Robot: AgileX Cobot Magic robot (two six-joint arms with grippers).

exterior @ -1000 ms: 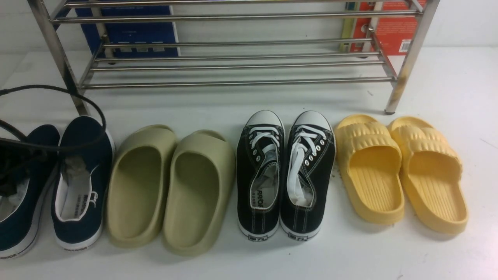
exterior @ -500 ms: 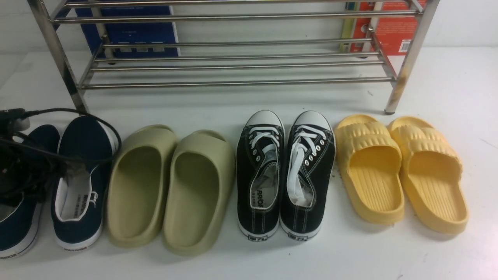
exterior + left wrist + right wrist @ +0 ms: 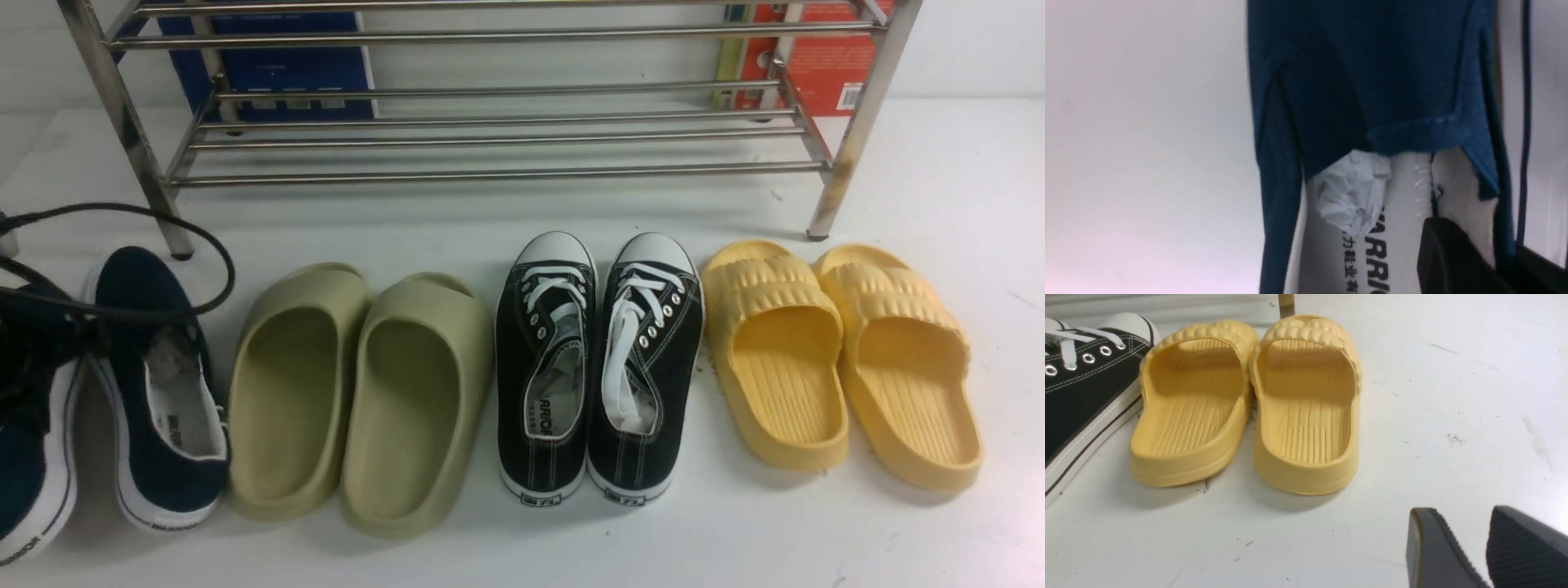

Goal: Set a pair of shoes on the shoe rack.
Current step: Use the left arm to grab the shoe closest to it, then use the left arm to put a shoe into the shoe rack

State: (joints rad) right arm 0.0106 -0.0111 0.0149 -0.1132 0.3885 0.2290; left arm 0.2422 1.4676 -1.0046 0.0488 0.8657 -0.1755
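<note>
Both navy slip-ons (image 3: 155, 392) have tilted since half a second ago, white soles now showing on their facing sides; the right one's toe swung left. Olive slides (image 3: 359, 400), black lace-ups (image 3: 596, 367) and yellow slides (image 3: 841, 359) haven't budged.

Left gripper (image 3: 1506, 261) sits on the navy pair at the far left of the front view, cable (image 3: 204, 253) looped over the toes. Wrist cam shows one finger (image 3: 1453, 257) inside a shoe against the white lining, with the other outside the blue side wall. That reads as clamped on the wall. Can't tell which shoe of the pair.

Crumpled paper wad (image 3: 1351, 192) is stuffed in that shoe's toe.

Pair is on the table (image 3: 522, 555), in front of the left front leg of the shoe rack (image 3: 490, 171), not on a tier.

Right gripper (image 3: 1486, 551) has its fingers apart, gripping nothing, low over bare table near the yellow slides.
</note>
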